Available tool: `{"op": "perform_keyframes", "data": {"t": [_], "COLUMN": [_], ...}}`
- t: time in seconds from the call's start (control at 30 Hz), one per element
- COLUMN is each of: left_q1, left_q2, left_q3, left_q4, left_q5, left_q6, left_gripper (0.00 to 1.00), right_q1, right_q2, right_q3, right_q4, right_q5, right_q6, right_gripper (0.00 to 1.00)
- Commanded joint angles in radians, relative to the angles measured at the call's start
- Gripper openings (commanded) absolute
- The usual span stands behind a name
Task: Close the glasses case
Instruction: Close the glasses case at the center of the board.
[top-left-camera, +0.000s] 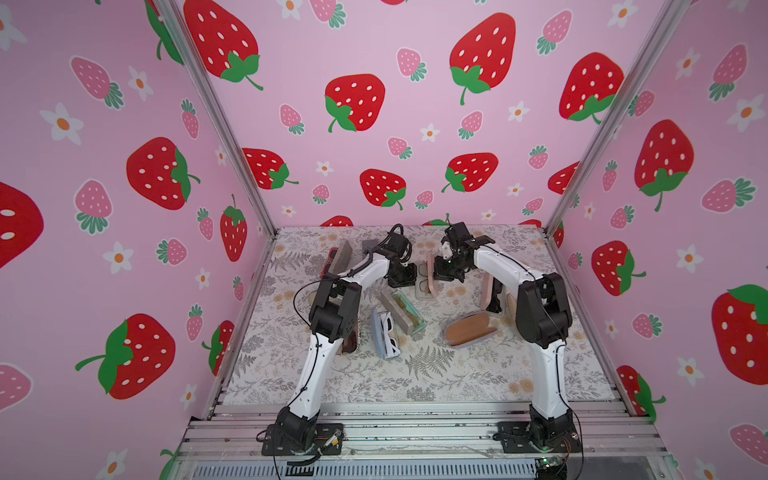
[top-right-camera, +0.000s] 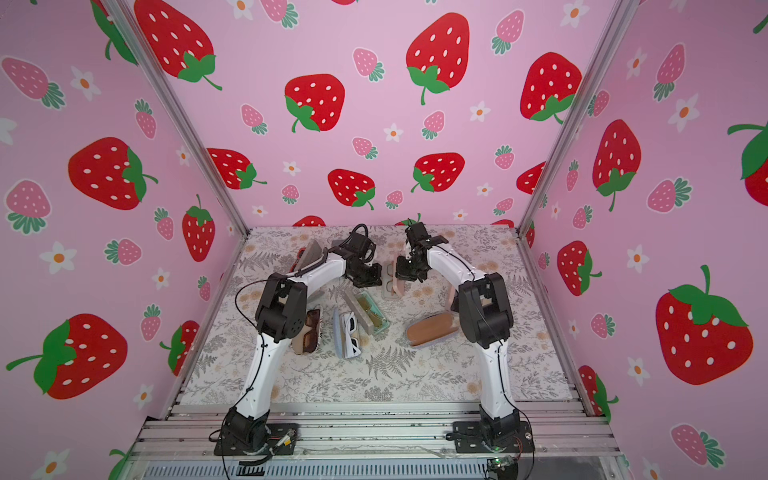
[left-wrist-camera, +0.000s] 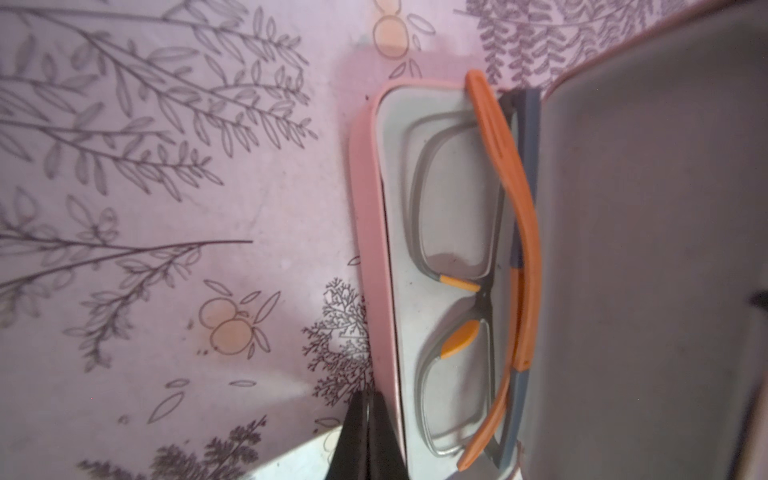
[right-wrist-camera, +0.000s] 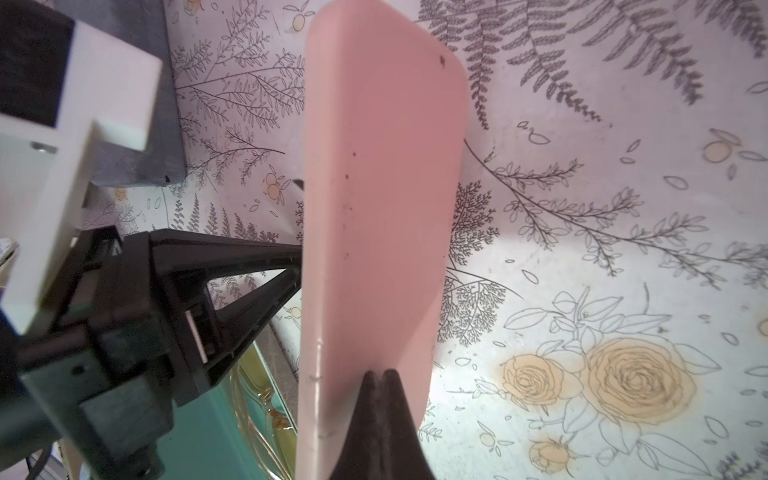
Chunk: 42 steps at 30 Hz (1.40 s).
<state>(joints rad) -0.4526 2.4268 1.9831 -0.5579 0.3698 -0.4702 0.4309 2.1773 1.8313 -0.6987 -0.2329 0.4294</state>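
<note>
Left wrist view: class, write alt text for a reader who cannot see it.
An open pink glasses case holds folded glasses with orange arms, its grey-lined lid raised. The shut left tool sits by the case's rim, over a floral tablecloth.

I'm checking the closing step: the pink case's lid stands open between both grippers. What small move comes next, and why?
Probably the right gripper, shut at the outer face of the lid, should tip it over onto the base, where the glasses lie, while the shut left gripper braces the base's rim.

Robot lab test booth: strawberry-print walls (top-left-camera: 374, 62), aluminium rails (top-left-camera: 415, 430), floral tabletop (top-left-camera: 457, 374).
</note>
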Motion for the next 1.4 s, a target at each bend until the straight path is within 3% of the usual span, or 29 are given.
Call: {"op": "perform_keyframes", "data": {"t": [0.0, 1.37], "left_q1": [-0.004, -0.012], "left_q2": [0.021, 0.047], "left_q3": [0.040, 0.064], "left_q4": [-0.018, -0.031], "left_q5": [0.015, 0.024], "left_q6": [-0.005, -0.002], "left_gripper": [0.00, 0.00], "right_q1": [-0.003, 0.033], "right_q2": [0.022, 0.170], "right_q3": [0.031, 0.096], "right_q4": [-0.003, -0.007], "right_q5": [-0.026, -0.081], "right_q6": [-0.005, 0.005], "right_gripper": [0.00, 0.02]}}
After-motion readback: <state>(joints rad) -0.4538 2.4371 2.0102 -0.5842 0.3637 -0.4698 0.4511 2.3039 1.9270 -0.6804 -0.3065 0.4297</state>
